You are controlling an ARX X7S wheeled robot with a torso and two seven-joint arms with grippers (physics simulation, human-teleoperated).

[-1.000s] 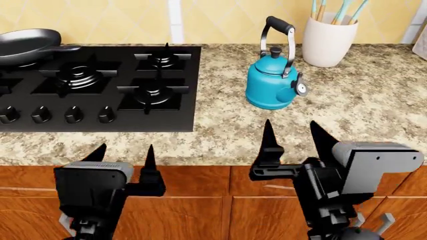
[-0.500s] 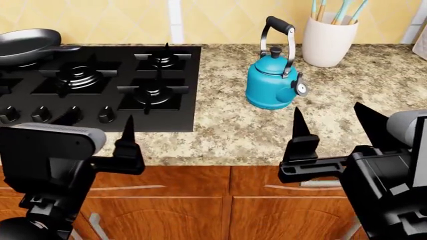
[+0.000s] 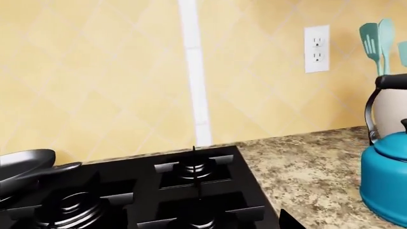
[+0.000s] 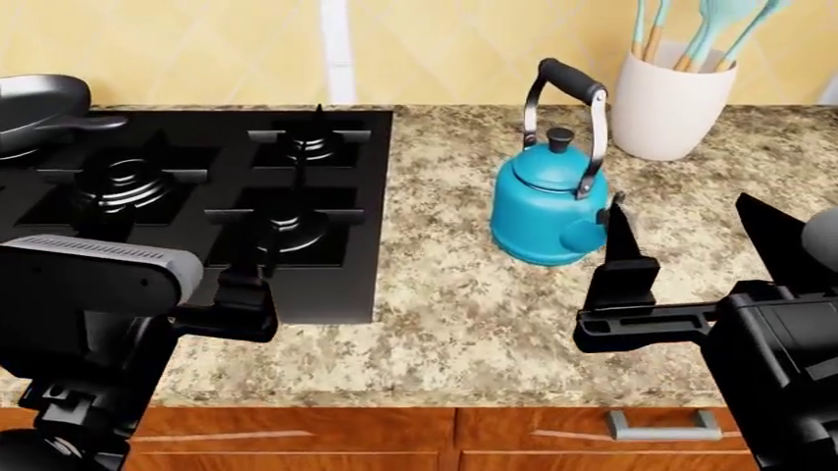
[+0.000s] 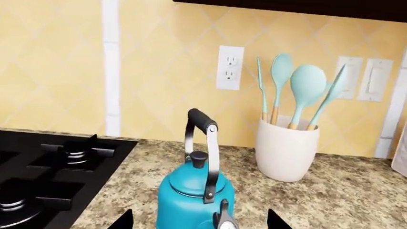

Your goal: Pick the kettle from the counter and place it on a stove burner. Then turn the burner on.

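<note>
Looked like a home kitchen: speckled granite worktop (image 4: pixel 445 294) over wooden cabinet doors (image 4: pixel 328 442), black gas hob (image 4: pixel 196 186) with a pan (image 4: pixel 33 103), yellow tiled wall (image 5: pixel 159 95) with outlets (image 5: pixel 229 67), white jar of spatulas (image 5: pixel 286 148), teal kettle (image 4: pixel 550 201).

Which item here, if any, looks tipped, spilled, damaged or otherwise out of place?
Nothing stands out. The kettle sits upright on the counter with its lid on, the utensil jar stands upright behind it, and the pan rests on the hob.

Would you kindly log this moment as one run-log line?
stage: approach | kettle: upright on counter, not held | right gripper: open, near kettle | left gripper: over stove edge | burner: bare
</note>
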